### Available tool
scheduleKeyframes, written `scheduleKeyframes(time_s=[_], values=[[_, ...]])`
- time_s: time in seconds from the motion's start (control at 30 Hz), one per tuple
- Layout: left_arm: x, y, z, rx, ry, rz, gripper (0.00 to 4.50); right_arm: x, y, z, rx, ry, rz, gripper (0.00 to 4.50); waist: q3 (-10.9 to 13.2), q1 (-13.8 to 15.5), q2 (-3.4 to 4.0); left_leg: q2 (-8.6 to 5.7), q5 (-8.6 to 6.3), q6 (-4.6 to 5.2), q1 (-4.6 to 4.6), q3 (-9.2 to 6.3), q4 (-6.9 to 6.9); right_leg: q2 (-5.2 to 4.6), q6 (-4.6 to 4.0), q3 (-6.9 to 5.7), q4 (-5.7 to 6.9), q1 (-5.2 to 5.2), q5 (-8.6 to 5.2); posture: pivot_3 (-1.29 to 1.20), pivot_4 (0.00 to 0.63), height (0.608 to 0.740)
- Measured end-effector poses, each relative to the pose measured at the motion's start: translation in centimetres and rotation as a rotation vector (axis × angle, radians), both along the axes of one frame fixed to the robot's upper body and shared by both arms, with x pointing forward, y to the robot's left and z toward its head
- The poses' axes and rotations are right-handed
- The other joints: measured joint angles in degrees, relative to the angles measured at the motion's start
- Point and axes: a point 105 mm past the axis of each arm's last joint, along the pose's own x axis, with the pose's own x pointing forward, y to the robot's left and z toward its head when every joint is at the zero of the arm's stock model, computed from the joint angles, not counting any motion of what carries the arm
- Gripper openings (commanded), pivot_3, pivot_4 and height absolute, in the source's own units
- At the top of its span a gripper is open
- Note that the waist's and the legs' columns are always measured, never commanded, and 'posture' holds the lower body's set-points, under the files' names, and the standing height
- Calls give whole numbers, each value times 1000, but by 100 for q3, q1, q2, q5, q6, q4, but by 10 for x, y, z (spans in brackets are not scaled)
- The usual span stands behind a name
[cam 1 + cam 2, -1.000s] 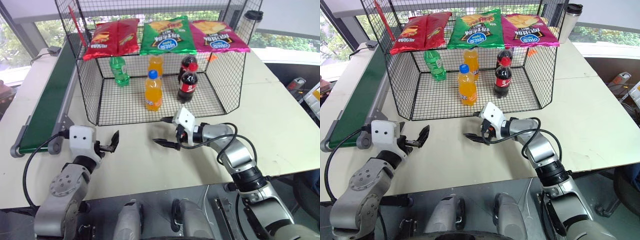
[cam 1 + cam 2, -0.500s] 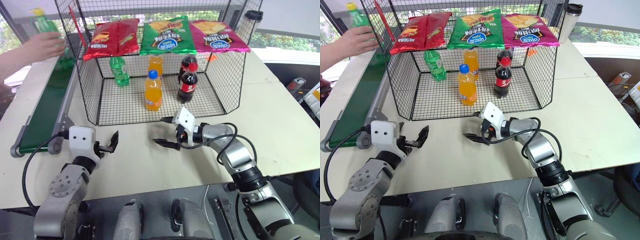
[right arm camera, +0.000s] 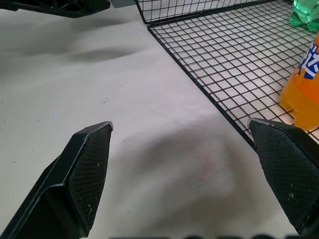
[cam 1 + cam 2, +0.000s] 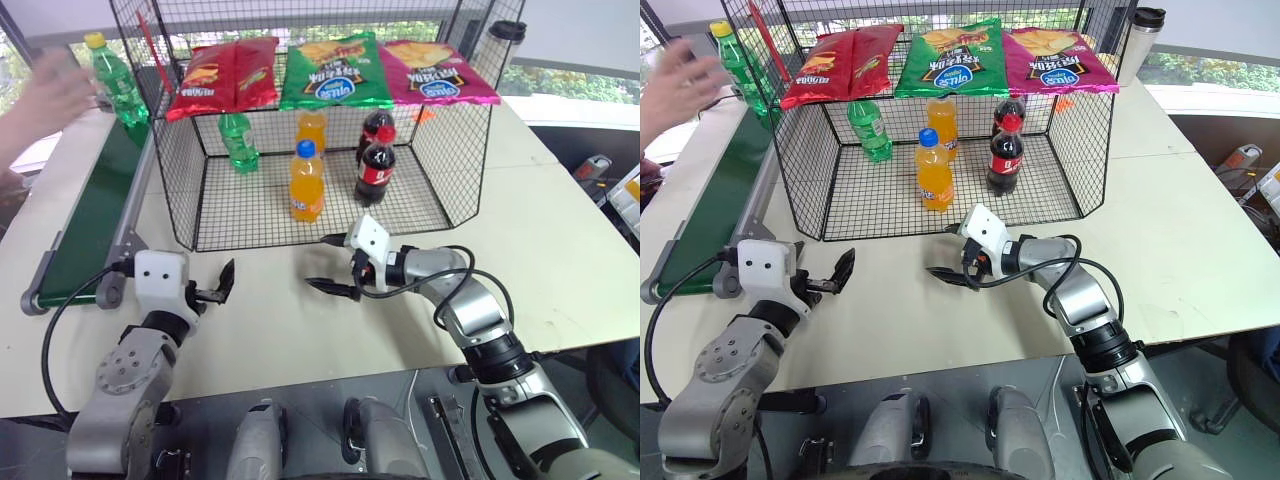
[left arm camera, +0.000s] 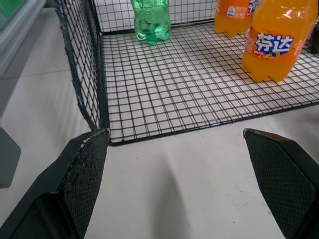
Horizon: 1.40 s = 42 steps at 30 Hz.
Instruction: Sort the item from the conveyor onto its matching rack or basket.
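- Upper left of the frame: green bottle [image 4: 113,82] upright on the conveyor [image 4: 92,218], a person's hand [image 4: 55,90] just beside it.
- Lower left: left gripper [image 4: 218,288], fingers wide, empty.
- Center: right gripper [image 4: 333,266], fingers wide, empty, before the basket [image 4: 180,180].

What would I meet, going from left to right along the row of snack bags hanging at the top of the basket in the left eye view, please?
red chip bag → green chip bag → pink chip bag, all hanging on the black wire basket.
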Motion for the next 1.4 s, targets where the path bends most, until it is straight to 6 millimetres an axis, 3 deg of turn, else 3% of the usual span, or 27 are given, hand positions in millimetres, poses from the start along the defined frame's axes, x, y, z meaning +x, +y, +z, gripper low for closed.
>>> scheduleKeyframes(time_s=[0.27, 0.47, 0.7, 1.0, 1.4], values=[[-19, 14, 15, 9, -61, 100, 4450, -7, 3, 2, 22, 26, 54, 4500, 0, -2, 0, 1, 0, 0, 0, -1, 0, 0, -1, 0, -1, 0, -1, 0, 150, 740], [-31, 46, 21, 13, -78, 241, 4450, -23, 7, 25, 125, 40, 149, 4500, 0, 4, 0, 1, 0, 0, 0, -5, 0, 0, -15, 0, -1, 1, -9, 0, 150, 740], [-41, 76, 30, 23, -104, 341, 4450, -33, 11, 34, 169, 59, 216, 4500, 0, -2, 0, 1, 0, 0, 0, -4, 0, 0, -15, 0, -1, 0, -9, 0, 150, 740], [-47, 103, 29, 36, -86, 419, 4450, -42, 14, 43, 204, 62, 263, 4500, 0, -1, 0, 1, 0, 0, 0, -3, 0, 0, -16, 0, -1, 0, -9, 0, 150, 740], [-47, 121, 23, 37, -58, 466, 4450, -40, 14, 44, 206, 48, 245, 4500, 0, -1, 0, 1, -1, -1, 0, -1, 0, -1, -16, 0, -1, -1, -10, 0, 150, 740]])
